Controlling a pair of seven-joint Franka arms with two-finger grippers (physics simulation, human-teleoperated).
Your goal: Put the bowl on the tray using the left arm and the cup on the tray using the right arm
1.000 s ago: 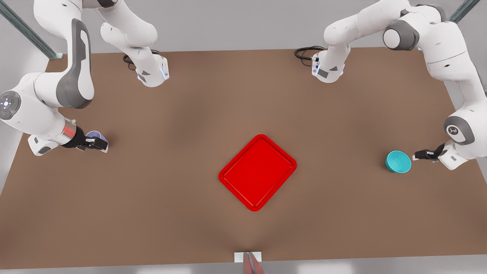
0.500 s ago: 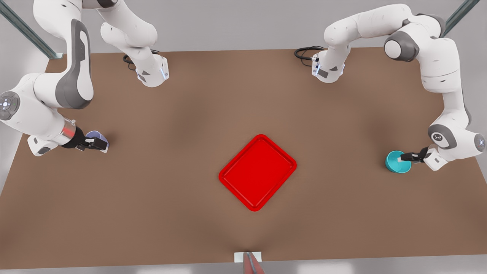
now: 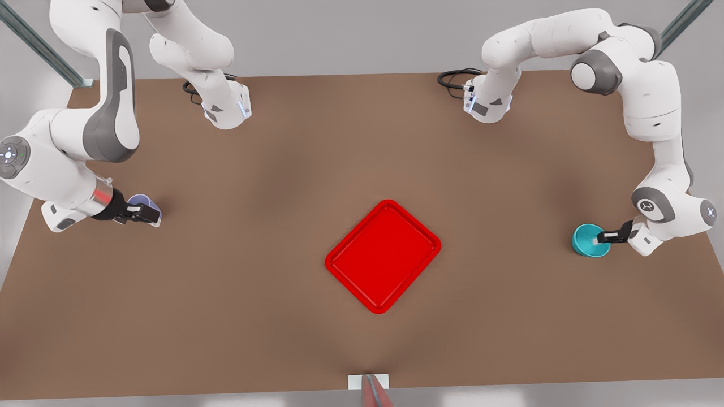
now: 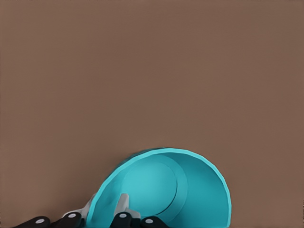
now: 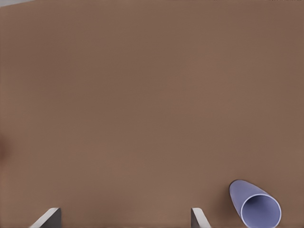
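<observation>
honestly my worry is the right gripper point(image 3: 148, 216): its fingers are spread wide, with the cup point(image 5: 255, 207) standing just outside one fingertip, so closing may knock it over. left gripper point(image 3: 598, 239) straddles the bowl point(image 3: 588, 240) wall; a thin rim pinch could slip. tray point(image 3: 383, 255) waits mid-table.

**Task objects: condition and position**

Flat bright red rectangular tray point(image 3: 383, 256): rounded corners, low raised rim, lying skewed at the table's middle, nothing on it.

Small round turquoise-teal bowl point(image 3: 589, 240) point(image 4: 180, 190): upright on the table, well off toward the front view's right.

Small lavender-purple handleless cup point(image 3: 141, 202) point(image 5: 255, 205): slightly tapered, on the table well off toward the front view's left.
</observation>
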